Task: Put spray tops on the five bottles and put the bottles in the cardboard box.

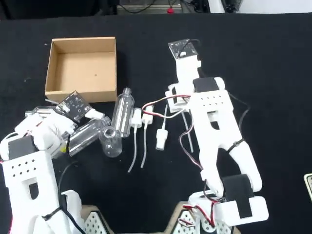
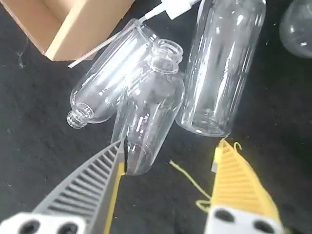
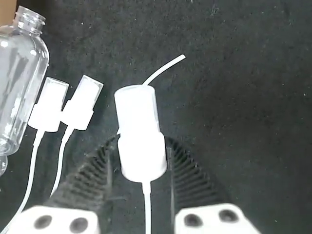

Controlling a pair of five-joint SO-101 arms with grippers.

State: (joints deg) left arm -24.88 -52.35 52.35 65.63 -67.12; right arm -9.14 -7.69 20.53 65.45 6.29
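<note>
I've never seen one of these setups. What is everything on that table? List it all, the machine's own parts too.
clear plastic bottles: at least four, see-through, lying in a cluster just in front of the box, near the left arm.
white plastic spray tops: at least four, white; two side by side next to the bottles, one near the box corner, one at the right arm.
brown cardboard box: one, brown, open, no bottles inside.
black table cover: one, black, under everything.
white robot arms: two, white, side by side.
left gripper: one, grey and yellow jaws, open over the bottles.
right gripper: one, black jaws, shut on a spray top.
</note>
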